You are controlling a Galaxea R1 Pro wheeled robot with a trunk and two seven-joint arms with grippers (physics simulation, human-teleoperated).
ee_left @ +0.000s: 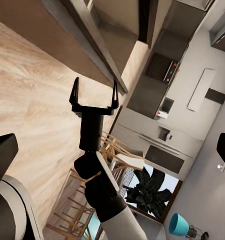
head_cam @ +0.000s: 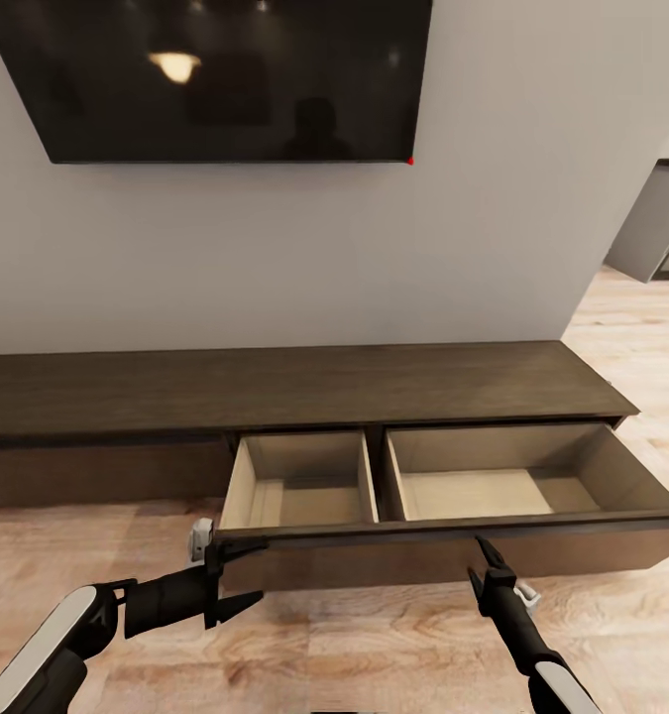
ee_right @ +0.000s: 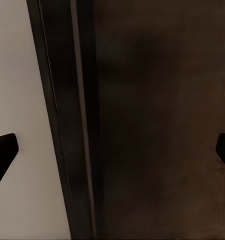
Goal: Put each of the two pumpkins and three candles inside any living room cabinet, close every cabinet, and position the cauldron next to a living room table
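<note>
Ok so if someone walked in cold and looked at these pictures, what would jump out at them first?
Probably the long dark cabinet against the wall with its wide drawer pulled out, showing two pale, empty compartments. Both grippers sit at that drawer's front: the left gripper at its left corner, the right gripper further right, both with jaws apart. Above hangs a big black TV reflecting a ceiling light.

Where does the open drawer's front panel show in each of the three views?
Head: drawer front spans the lower centre.
Left wrist: just beyond the open right gripper, at.
Right wrist: close up, the dark brown surface.
Shared landmark: its top rim.
</note>
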